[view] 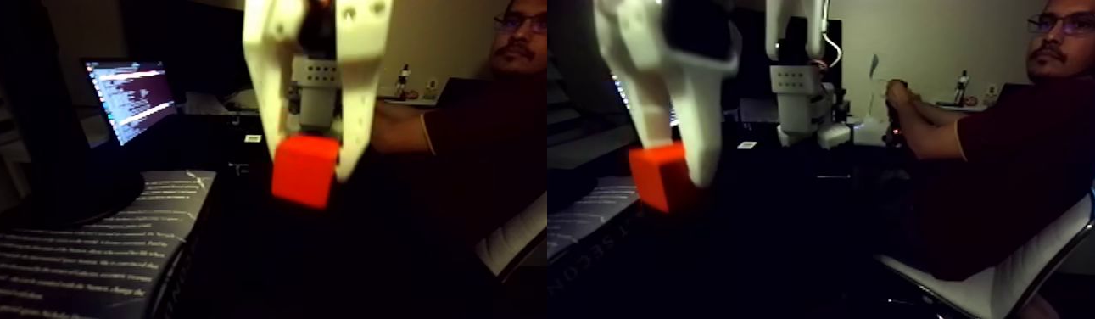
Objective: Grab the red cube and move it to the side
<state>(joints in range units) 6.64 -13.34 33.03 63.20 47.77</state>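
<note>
A: Where is the small, bright red-orange solid cube [304,171] in the left half of the fixed view?

B: It hangs clear of the dark table [342,271], pinched between my two white plastic fingers [270,93]. My gripper [310,161] descends from the top edge; the cube sits at the fingertips, tilted, its lower corner below them.

A: And in the right half?

B: The same cube appears at the tip of my blurred white finger, which covers its right edge. The fingers press against the cube's sides; they are neither spread nor closed on each other.

A: What surrounds the arm?

B: A lit laptop screen with lines of text [130,97] at the left, a dark book cover printed with white text [79,254] at the lower left, a second white arm [804,97] behind, and a seated person in a dark maroon shirt [995,161] whose hands are apart from it.
</note>
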